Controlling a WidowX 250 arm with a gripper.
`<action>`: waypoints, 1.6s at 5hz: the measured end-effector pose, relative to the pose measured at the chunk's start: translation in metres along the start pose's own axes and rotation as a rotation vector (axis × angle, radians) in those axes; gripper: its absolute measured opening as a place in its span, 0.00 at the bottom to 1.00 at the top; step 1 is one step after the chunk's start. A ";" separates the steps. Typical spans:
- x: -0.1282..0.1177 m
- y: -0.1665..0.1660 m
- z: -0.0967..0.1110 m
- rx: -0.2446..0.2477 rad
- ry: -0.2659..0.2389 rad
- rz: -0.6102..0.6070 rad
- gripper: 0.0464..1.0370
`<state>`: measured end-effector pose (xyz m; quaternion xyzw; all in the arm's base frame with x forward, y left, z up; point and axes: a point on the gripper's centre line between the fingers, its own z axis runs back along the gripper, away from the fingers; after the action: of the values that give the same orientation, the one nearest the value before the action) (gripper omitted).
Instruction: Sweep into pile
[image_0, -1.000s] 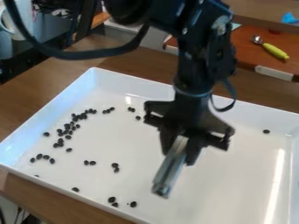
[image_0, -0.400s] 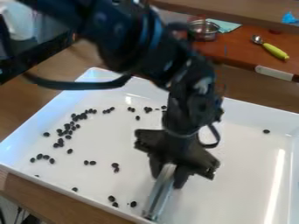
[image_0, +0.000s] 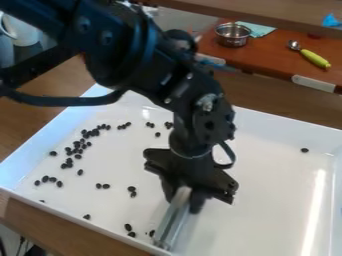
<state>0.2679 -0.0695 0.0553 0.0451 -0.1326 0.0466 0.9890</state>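
Many small black beans (image_0: 77, 144) lie scattered in your white tray (image_0: 267, 245), mostly toward its left side. The thickest bunch runs as a loose, slanting band there, with a short row nearer the tray's left corner. You have a pair of beans mid-left, another two just right of those, and a few by the near wall. More sit toward the far wall, some close beside the arm (image_0: 143, 55). One lone bean (image_0: 304, 150) is well apart on the right.

Your pincer (image_0: 184, 198) is over the near middle of the tray, closed on a long, flat, shiny strip (image_0: 172, 220). The strip slants down to the left, its low end by the near wall. One bean is right beside it; can't tell if they touch.

The tray is on your wooden tabletop (image_0: 43, 218). Behind it, on a red-brown board (image_0: 267, 54), you've got a metal bowl (image_0: 233, 35), a pale green cloth (image_0: 259, 29) partly behind the bowl, and a spoon (image_0: 310, 55) with a yellow-green handle.
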 end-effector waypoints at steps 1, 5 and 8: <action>0.003 0.022 -0.003 0.010 0.013 0.005 0.34; 0.000 0.121 -0.013 0.011 -0.036 -0.062 0.34; -0.009 0.159 -0.012 -0.017 0.041 -0.075 0.34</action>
<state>0.2455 0.0885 0.0532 0.0405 -0.1107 0.0092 0.9930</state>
